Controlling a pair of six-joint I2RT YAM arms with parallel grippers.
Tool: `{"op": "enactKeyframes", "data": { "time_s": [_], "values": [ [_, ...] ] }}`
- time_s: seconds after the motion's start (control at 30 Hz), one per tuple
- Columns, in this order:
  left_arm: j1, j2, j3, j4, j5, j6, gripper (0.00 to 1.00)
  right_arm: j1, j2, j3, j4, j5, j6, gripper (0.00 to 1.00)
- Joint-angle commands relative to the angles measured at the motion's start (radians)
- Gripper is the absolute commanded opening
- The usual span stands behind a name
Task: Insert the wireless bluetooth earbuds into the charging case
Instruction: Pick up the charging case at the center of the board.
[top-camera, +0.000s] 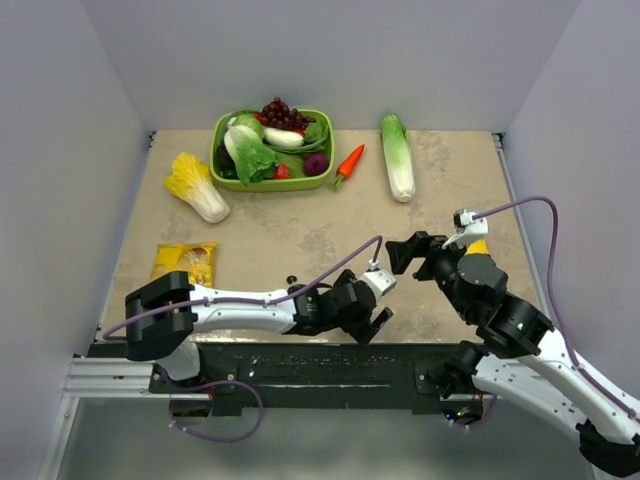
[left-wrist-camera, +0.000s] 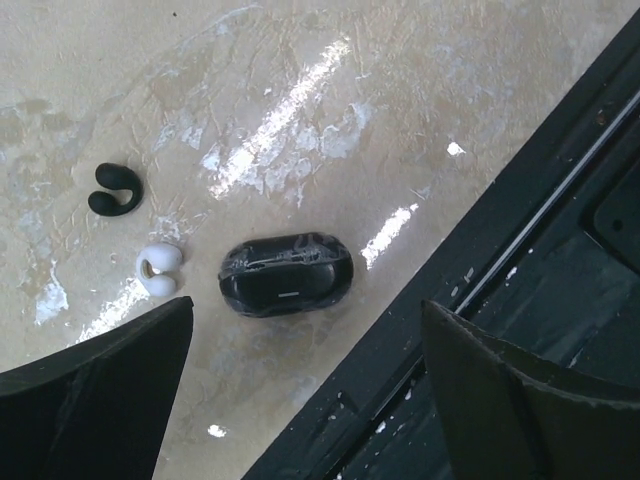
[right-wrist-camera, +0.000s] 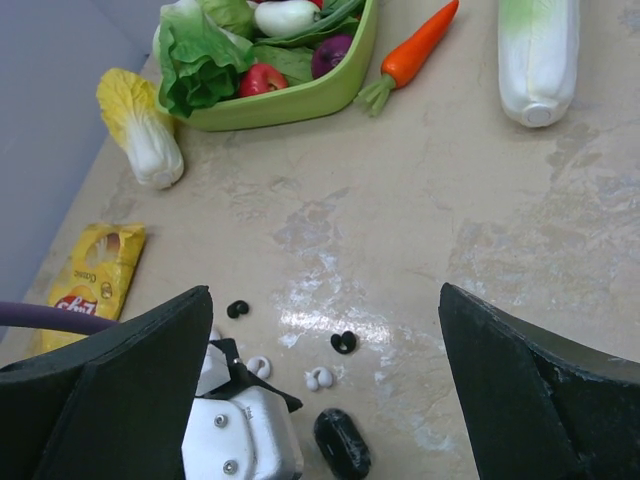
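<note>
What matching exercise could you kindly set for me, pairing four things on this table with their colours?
Things:
1. charging case
2. earbud nearest the case
3. carrot
4. snack packet

Colours:
A. orange
B. yellow
C. black
D. white

Pairs: 1-C, 2-D, 3-A, 4-B
</note>
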Motion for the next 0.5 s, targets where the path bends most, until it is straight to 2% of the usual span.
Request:
{"op": "enactKeyframes", "data": {
  "time_s": [0.0, 0.2, 0.47],
  "values": [
    [-0.004, 0.02, 0.066, -0.021, -0.054, 0.01, 1.0, 0.0, -0.018, 0.038, -0.049, 0.009, 0.018, 0.98],
    [-0.006, 0.088, 0.108, -0.058, -0.048, 0.007, 1.0, 0.0, -0.029, 0.027, -0.056, 0.006, 0.022, 0.98],
    [-0.009, 0.164, 0.154, -0.099, -0.084, -0.018, 0.95, 0.0, -0.031, 0.027, -0.056, 0.001, 0.022, 0.98]
  ]
}}
